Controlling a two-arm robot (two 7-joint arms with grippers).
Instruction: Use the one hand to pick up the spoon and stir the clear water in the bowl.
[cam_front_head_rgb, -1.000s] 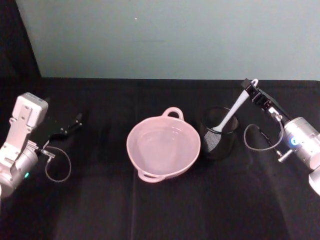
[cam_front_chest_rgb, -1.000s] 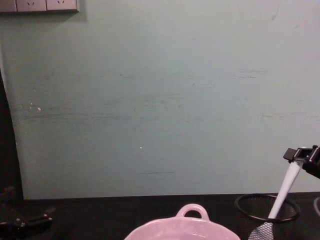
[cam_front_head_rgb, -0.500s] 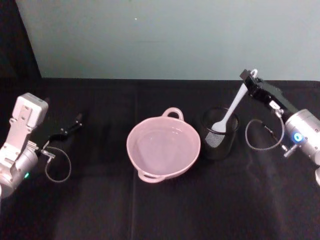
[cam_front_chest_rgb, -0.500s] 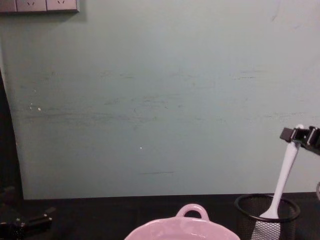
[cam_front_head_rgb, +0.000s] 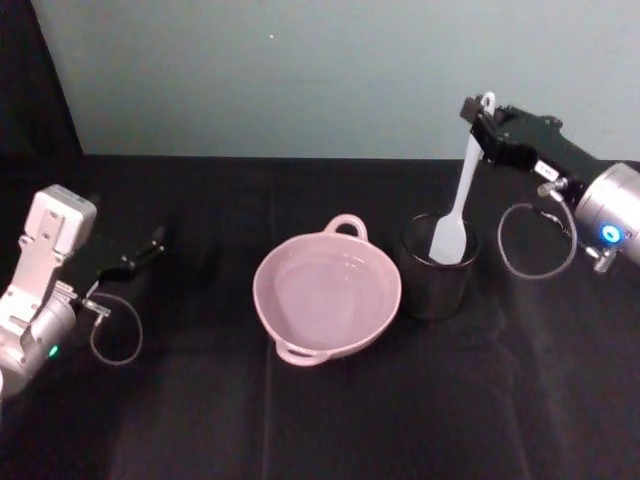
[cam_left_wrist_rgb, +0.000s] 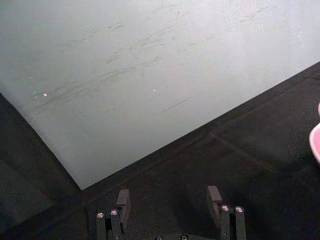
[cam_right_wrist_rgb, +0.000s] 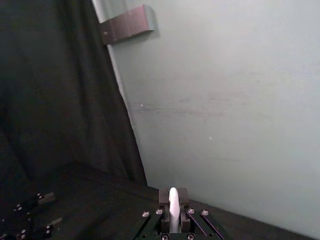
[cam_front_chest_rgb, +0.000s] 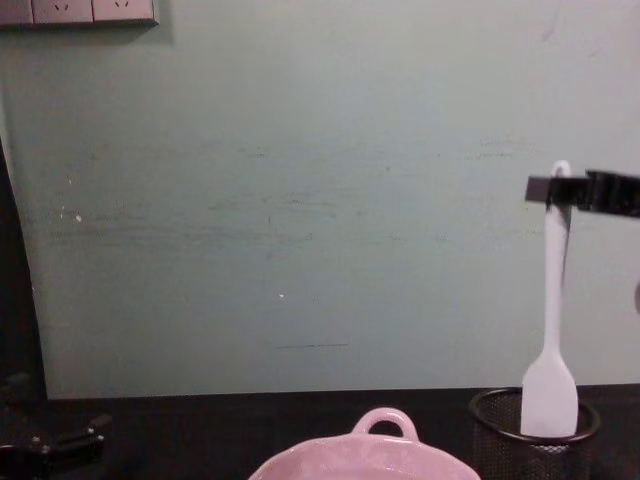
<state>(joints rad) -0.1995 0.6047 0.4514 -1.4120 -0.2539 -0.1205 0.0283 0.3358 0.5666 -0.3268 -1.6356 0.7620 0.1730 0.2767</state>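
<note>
My right gripper (cam_front_head_rgb: 481, 113) is shut on the top of the white spoon's (cam_front_head_rgb: 463, 185) handle and holds it upright. In the chest view the spoon (cam_front_chest_rgb: 553, 310) hangs from the gripper (cam_front_chest_rgb: 548, 189) with its flat blade at the mouth of the black mesh cup (cam_front_chest_rgb: 535, 432). The right wrist view shows the handle end (cam_right_wrist_rgb: 173, 209) pinched between the fingers. The pink bowl (cam_front_head_rgb: 275, 262) sits left of the cup, with clear water (cam_front_head_rgb: 325, 292) showing as a faint sheen. My left gripper (cam_front_head_rgb: 150, 243) rests open at the far left, well away from the bowl.
The black mesh cup (cam_front_head_rgb: 437, 275) stands close against the bowl's right side. A black cloth covers the table up to a pale green wall. A cable loop (cam_front_head_rgb: 115, 330) lies by the left arm. The bowl's edge (cam_left_wrist_rgb: 316, 141) shows in the left wrist view.
My right gripper has risen and moved left, lifting the spoon. The spoon went from leaning in the cup to upright, its blade now up at the rim. The left arm has not moved.
</note>
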